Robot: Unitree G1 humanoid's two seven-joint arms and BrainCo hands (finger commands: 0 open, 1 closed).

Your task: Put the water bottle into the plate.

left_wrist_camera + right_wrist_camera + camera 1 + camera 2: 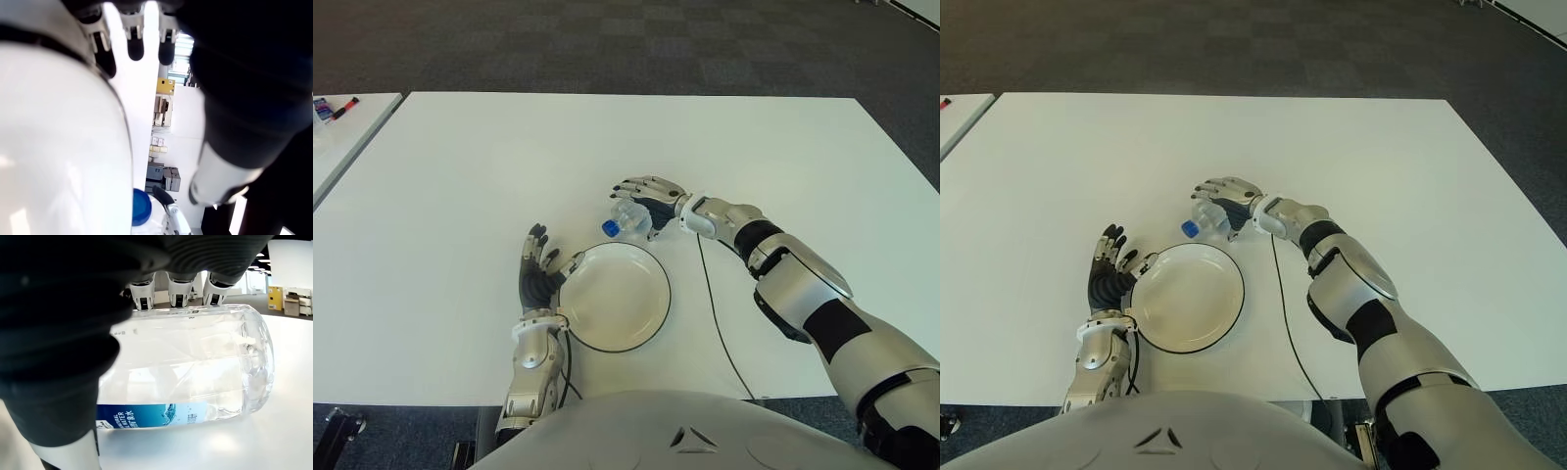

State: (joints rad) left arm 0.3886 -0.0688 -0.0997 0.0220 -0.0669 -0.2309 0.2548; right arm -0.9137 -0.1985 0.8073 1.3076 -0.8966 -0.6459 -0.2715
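The water bottle (626, 219) lies on its side on the white table (460, 176), just beyond the far rim of the plate (615, 297) and not in it. Its long axis runs level with the tabletop, the blue cap (611, 228) pointing toward the robot's left and slightly back toward the plate, the base pointing away to the right under the hand. The right hand (651, 201) is directly over the bottle: in the right wrist view the fingertips (179, 293) hook over the bottle's far side while the near side is in plain view, so the hand is open and not closed around the body, and the bottle looks to be resting on the table rather than lifted. The plate sits nearer the robot than the bottle, so I judge the coming move to be a short lift and pull toward the body. The left hand (540, 272) shows beside the plate's left rim, fingers spread and holding nothing.
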